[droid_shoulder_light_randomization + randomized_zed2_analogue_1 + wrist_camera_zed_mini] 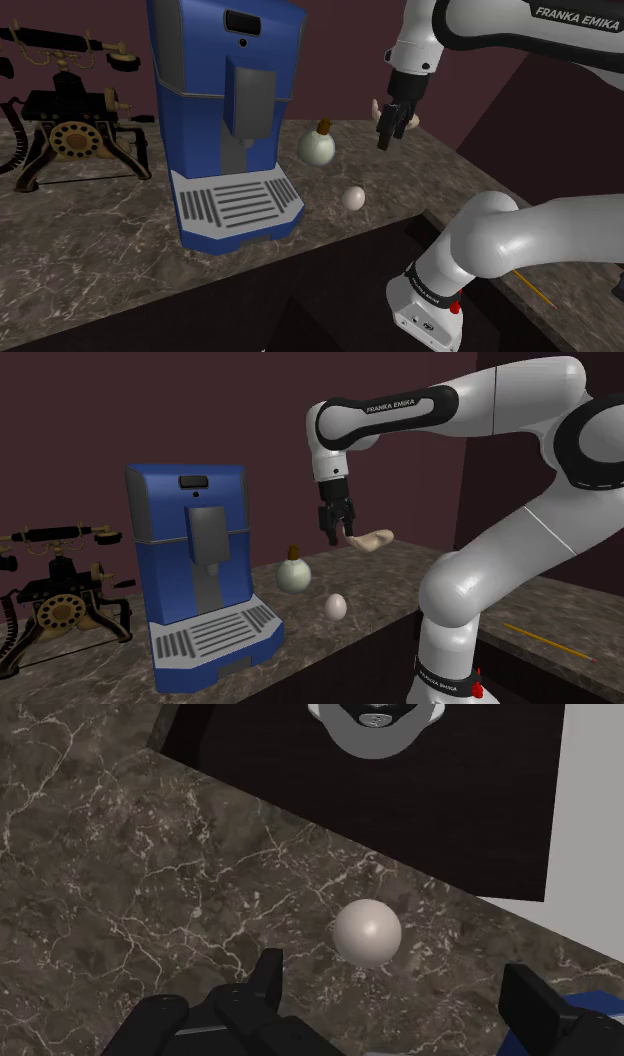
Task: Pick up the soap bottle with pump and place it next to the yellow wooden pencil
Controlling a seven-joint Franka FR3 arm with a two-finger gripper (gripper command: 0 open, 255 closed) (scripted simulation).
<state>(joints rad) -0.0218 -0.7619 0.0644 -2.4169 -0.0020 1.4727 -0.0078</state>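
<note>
The soap bottle [318,146] [293,575] is a round pale flask with a brown pump top. It stands upright on the dark marble counter [100,250], just beside the blue coffee machine. My gripper [391,136] [340,536] [395,994] hangs open in the air, above the counter and off to the shoulder view's right of the bottle, holding nothing. In the wrist view a small white egg-like ball [367,932] lies on the counter far below the fingers. The thin yellow pencil [530,288] [545,640] lies on the same counter near the arm's base.
A tall blue coffee machine [225,110] [195,552] stands mid-counter, with an old black telephone [70,110] [60,592] beyond it. The white ball [354,197] [336,606] sits near the counter's front edge. A tan rounded object [372,539] lies behind the gripper.
</note>
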